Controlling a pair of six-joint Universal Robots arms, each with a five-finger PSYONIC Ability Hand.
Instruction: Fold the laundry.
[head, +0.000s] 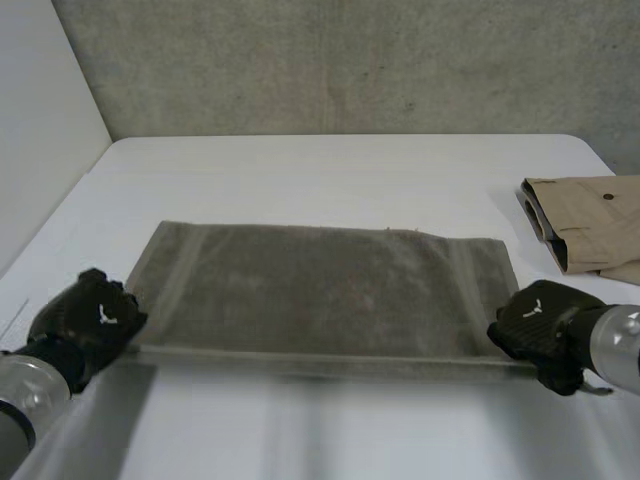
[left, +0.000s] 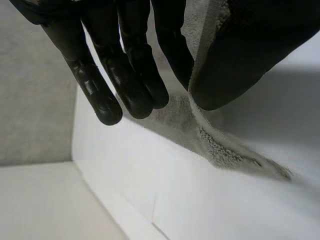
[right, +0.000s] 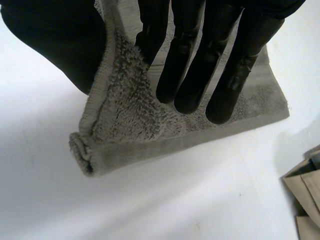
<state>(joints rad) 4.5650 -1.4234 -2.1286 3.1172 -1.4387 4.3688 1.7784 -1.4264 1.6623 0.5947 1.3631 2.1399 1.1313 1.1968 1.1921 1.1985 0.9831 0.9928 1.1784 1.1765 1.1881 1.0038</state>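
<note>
grey-green towel (head: 320, 285) lies spread across the white table (head: 330, 170), its near edge lifted a little off the surface. i see my left hand (head: 85, 325) pinching the near left corner between thumb and fingers, and my right hand (head: 540, 330) pinching the near right corner likewise. a folded tan garment (head: 590, 225) sits on the table beyond the right hand.

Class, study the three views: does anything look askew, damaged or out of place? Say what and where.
Only one small thing: the corner of the grey-green terry towel pinched by the right hand is rolled into a curl. Otherwise it lies square, the left hand pinching the other near corner.
</note>
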